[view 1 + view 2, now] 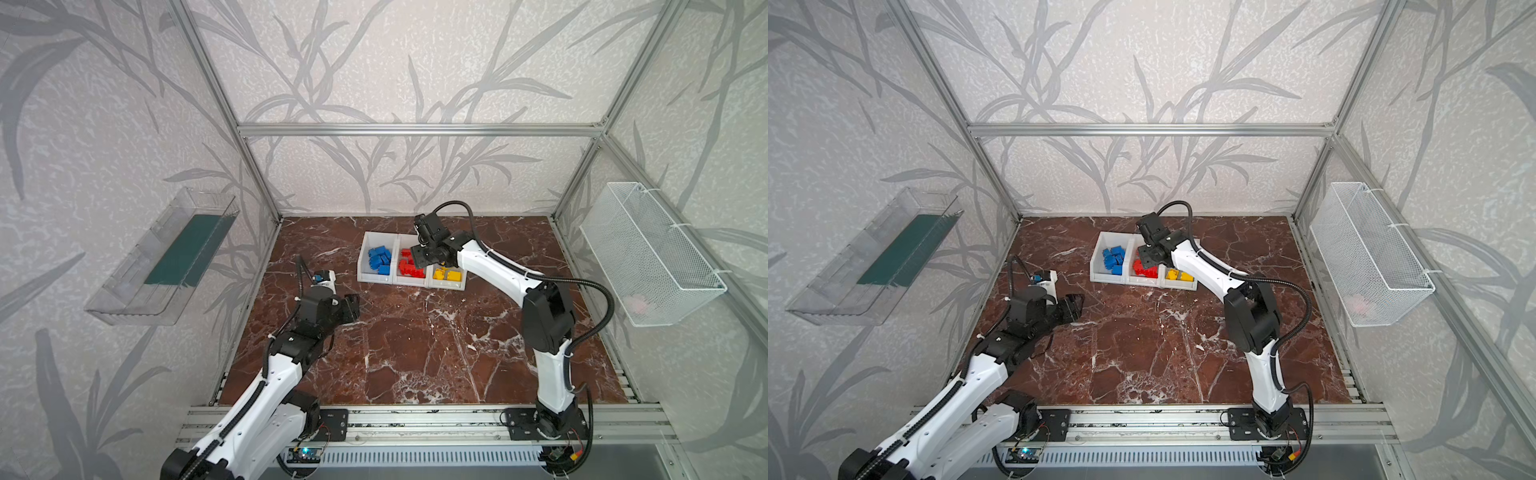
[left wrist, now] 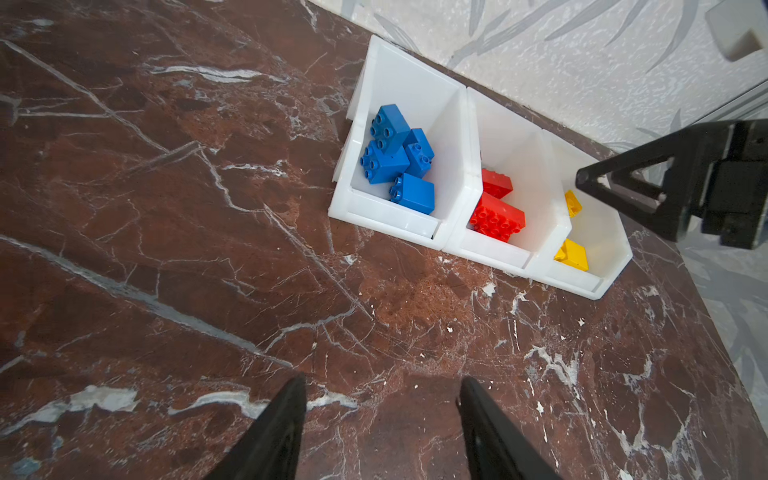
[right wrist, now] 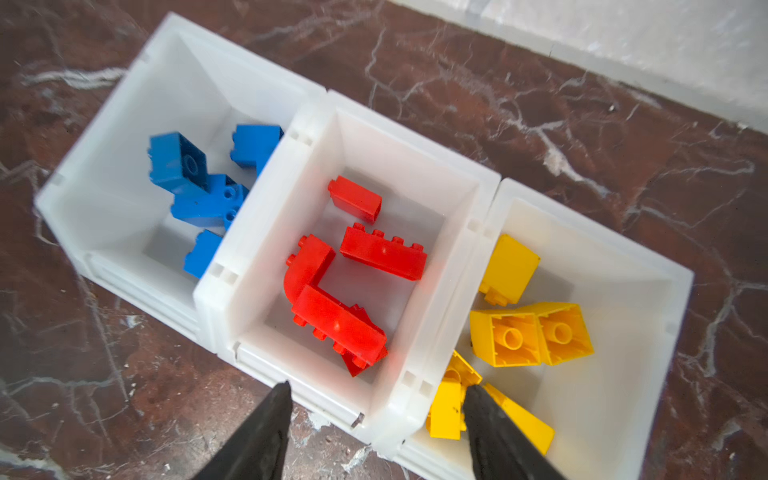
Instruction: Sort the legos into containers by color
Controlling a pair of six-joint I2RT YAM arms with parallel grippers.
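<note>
Three joined white containers (image 1: 365,253) (image 1: 1100,253) (image 2: 390,216) (image 3: 266,232) stand at the back of the table. Blue legos (image 1: 380,259) (image 2: 390,158) (image 3: 199,191) fill one end bin. Red legos (image 1: 409,269) (image 2: 496,216) (image 3: 332,307) lie in the middle bin, and yellow legos (image 1: 449,274) (image 2: 573,253) (image 3: 528,332) in the other end bin. My right gripper (image 1: 415,262) (image 1: 1147,259) (image 3: 378,386) hovers open and empty over the red bin's front corner. My left gripper (image 1: 353,305) (image 1: 1075,305) (image 2: 382,379) hangs open and empty over bare marble, well short of the bins.
The brown marble tabletop (image 1: 415,340) stretches in front of the bins. A clear plastic tray (image 1: 166,262) hangs on the left wall. On the right wall hangs a white wire basket (image 1: 648,253). Aluminium frame posts stand at the table's corners.
</note>
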